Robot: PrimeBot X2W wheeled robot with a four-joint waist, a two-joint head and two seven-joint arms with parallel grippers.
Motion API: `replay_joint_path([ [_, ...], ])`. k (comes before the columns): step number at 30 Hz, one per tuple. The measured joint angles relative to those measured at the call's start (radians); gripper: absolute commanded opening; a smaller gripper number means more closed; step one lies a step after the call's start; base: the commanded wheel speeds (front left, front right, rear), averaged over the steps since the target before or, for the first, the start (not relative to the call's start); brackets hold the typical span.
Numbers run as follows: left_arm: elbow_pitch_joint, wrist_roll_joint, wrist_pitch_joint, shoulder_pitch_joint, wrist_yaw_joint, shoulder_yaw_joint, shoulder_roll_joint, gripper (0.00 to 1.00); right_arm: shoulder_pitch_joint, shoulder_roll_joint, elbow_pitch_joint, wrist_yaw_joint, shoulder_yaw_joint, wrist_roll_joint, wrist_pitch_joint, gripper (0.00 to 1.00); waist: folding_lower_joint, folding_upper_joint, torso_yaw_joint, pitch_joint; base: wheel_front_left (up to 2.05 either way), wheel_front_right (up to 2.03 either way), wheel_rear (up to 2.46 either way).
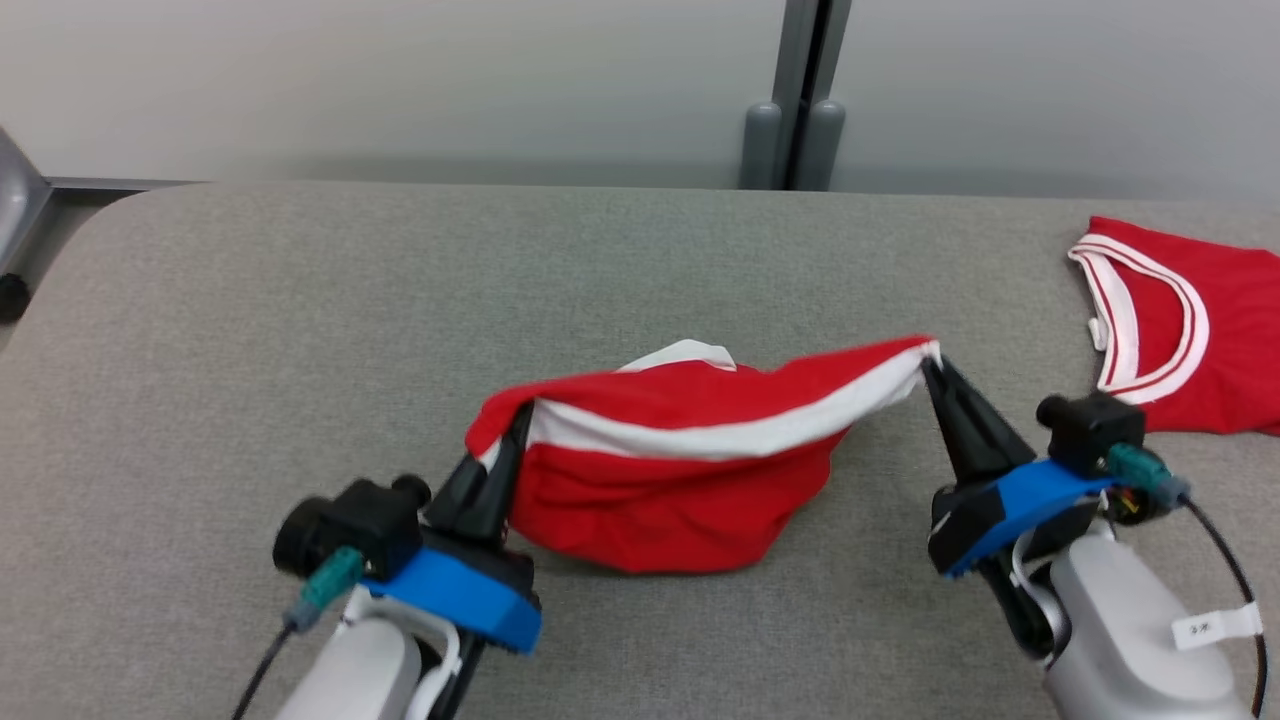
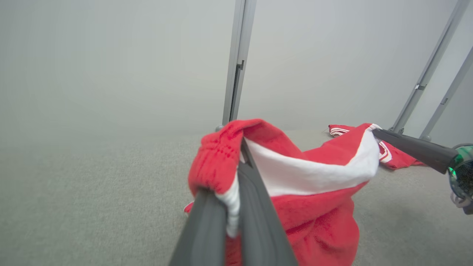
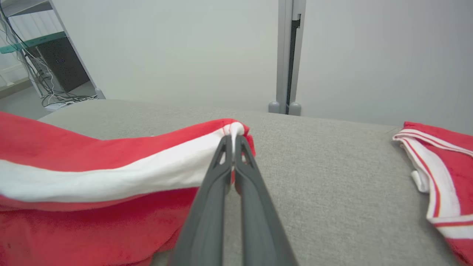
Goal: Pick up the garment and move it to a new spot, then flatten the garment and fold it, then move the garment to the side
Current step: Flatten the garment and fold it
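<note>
A red garment with a white band [image 1: 680,470] hangs stretched between my two grippers, its lower part sagging onto the grey table [image 1: 300,330]. My left gripper [image 1: 520,415] is shut on the garment's left corner; the left wrist view shows the garment [image 2: 314,207] bunched over the fingers [image 2: 255,207] of that gripper [image 2: 236,147]. My right gripper [image 1: 932,360] is shut on the right corner at the white band. In the right wrist view the garment [image 3: 92,166] trails left from my right gripper [image 3: 232,138].
A second red garment with white striped trim [image 1: 1190,340] lies flat at the table's right edge, also visible as that red garment [image 3: 443,170] in the right wrist view. A grey post [image 1: 800,100] stands behind the table. A shelf with cables [image 3: 48,66] stands off the left end.
</note>
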Motion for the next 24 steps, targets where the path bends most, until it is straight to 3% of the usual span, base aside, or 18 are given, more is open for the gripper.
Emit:
replay_joint_path([
  [4,-0.004,-0.076,0.009,-0.189,0.0,-0.026,0.045,0.0,-0.119,-0.027,-0.022,0.0,0.008,0.03,0.0,0.0,0.0,0.0,-0.032,0.028,0.0,0.0,0.0],
  [7,0.029,-0.202,0.056,-0.376,0.0,-0.032,0.063,0.0,-0.299,-0.018,0.01,0.0,0.003,0.074,0.007,0.0,0.0001,0.0,-0.067,0.077,0.0,0.0,0.0],
  [10,0.089,-0.254,0.098,-0.584,0.0,-0.055,0.102,0.0,-0.502,-0.012,0.084,0.0,-0.013,0.094,0.025,0.0,0.0006,0.0003,-0.099,0.138,0.0,0.0,0.0],
  [18,0.281,-0.337,0.086,-1.098,0.0,-0.126,0.11,0.0,-0.973,0.021,0.262,0.0,-0.054,0.152,0.035,0.0,0.0005,0.0003,-0.129,0.257,0.0,0.0,0.0],
  [24,0.419,-0.416,0.056,-1.237,0.0,-0.191,0.089,0.0,-1.084,0.032,0.371,0.0,-0.017,0.145,0.013,0.0,0.0002,0.0002,-0.141,0.287,0.0,0.0,0.0],
])
